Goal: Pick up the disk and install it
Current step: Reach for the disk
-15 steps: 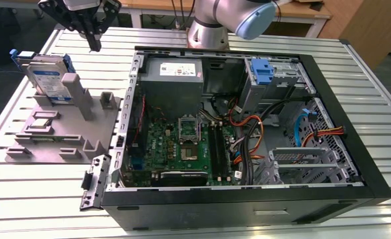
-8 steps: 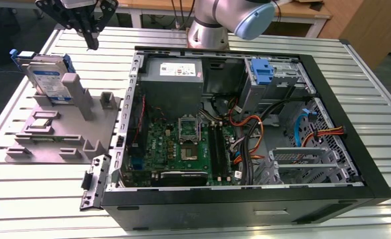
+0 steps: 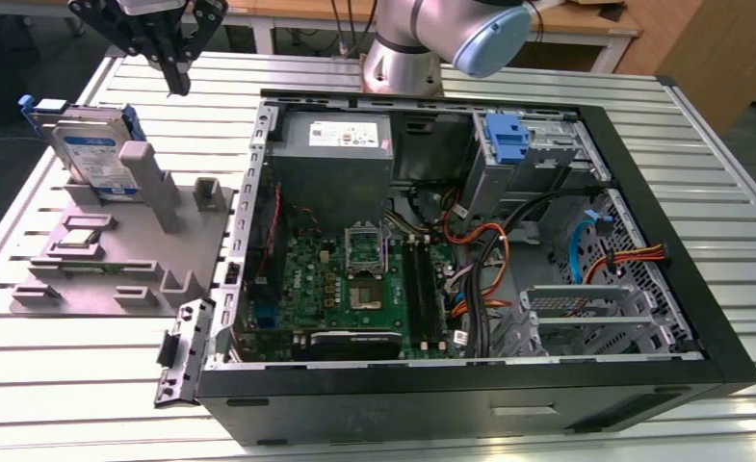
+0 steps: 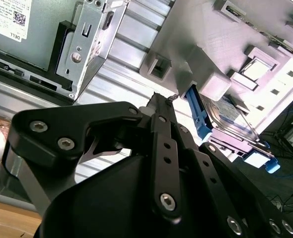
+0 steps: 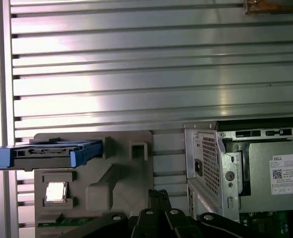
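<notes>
The disk (image 3: 95, 154) stands on edge in a slot at the far end of a grey holder (image 3: 120, 279), at the exterior view's left. It is a silver drive with a white-and-blue label in a blue carrier. In the first wrist view the disk (image 5: 52, 152) appears edge-on, and in the second wrist view the disk (image 4: 228, 121) sits past the fingertips. My gripper (image 3: 180, 87) hangs above the table just behind the disk, to its right in the exterior view. It touches nothing. Its black fingers (image 5: 159, 198) meet at the tips and hold nothing; the gripper (image 4: 161, 99) is shut.
An open computer case (image 3: 724, 318) lies on the slatted metal table (image 3: 95, 385), with a grey power supply (image 3: 339, 144), a motherboard (image 3: 351, 279) and a blue bracket (image 3: 507, 140) in its drive bay. The grey holder also carries a square chip (image 3: 80, 238).
</notes>
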Available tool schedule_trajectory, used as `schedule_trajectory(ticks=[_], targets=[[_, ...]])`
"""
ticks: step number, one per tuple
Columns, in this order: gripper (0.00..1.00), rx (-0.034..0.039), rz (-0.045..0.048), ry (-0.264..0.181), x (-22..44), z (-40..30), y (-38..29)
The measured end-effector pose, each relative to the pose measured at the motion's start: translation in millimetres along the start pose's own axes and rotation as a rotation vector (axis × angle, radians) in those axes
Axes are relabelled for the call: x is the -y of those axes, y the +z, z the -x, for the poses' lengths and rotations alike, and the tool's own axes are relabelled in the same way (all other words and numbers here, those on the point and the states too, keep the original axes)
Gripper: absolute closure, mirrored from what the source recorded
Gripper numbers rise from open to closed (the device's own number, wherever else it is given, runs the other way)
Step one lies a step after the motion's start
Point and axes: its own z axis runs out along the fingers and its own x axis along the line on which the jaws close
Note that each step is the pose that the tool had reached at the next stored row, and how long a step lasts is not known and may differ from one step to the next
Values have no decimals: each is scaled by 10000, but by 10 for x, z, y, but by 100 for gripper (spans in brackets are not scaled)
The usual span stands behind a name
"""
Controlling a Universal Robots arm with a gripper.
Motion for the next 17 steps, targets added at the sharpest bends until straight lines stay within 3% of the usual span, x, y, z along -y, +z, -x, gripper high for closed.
schedule_trajectory(ticks=[8, 17], targets=[[90, 0, 0, 0, -10, -19, 0], [90, -1, -1, 1, -93, -141, 5]])
